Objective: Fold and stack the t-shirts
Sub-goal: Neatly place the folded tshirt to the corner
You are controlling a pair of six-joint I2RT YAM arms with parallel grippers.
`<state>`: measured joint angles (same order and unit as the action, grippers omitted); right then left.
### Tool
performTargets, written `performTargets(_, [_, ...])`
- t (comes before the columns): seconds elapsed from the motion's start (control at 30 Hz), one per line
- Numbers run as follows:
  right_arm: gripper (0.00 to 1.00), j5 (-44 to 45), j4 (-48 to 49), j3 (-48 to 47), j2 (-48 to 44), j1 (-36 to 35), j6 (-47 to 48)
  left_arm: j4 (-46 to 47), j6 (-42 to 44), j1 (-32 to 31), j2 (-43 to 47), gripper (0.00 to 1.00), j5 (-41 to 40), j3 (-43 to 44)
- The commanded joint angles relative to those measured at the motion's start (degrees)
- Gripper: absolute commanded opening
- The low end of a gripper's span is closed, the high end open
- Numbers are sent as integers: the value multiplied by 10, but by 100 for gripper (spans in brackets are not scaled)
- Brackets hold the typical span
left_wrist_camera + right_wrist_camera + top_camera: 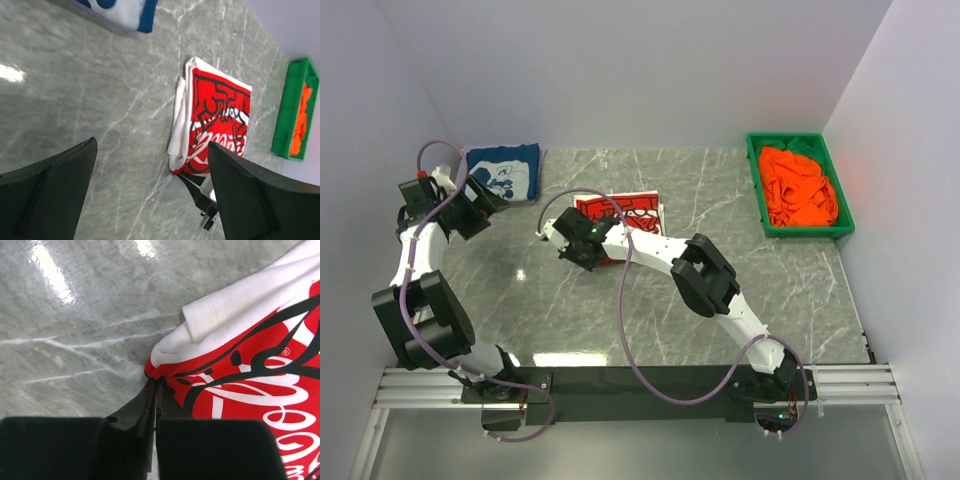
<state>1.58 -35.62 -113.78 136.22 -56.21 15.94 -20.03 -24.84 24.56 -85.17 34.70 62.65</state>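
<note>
Red t-shirt (220, 120) is clamped at its corner by the right gripper (154, 386), arm stretched leftward; left gripper (152, 145) hovers, parted.

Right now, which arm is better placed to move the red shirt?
Right. The right gripper is shut on a corner of the red shirt. The left gripper is open, holding nothing, over by the navy shirt.

Left arm folded at the left edge, left gripper (480, 207) spread wide. Right arm reaches to centre frame, right gripper (155, 387) closed, apparently pinching the red t-shirt (240, 377) by its corner.
</note>
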Motion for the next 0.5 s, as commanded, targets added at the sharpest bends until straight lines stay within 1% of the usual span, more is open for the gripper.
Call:
performTargets(0.0, [0, -14, -2, 5, -3, 7, -9, 79, -23, -12, 47, 97, 45, -31])
performTargets(0.03, [0, -14, -4, 1, -10, 10, -14, 85, -23, -18, 50, 96, 46, -48])
performTargets(0.27, [0, -100, -1, -4, -78, 48, -35, 162, -59, -64, 69, 94, 63, -131])
performTargets(0.3, [0, -121, 2, -3, -92, 57, -38, 169, -74, -73, 69, 94, 63, -137])
performTargets(0.4, [0, -144, 3, -6, -102, 68, -50, 191, -107, -93, 55, 94, 67, -161])
performTargets(0.47, [0, -162, 6, -6, -109, 80, -58, 226, -130, -114, 47, 95, 71, -183])
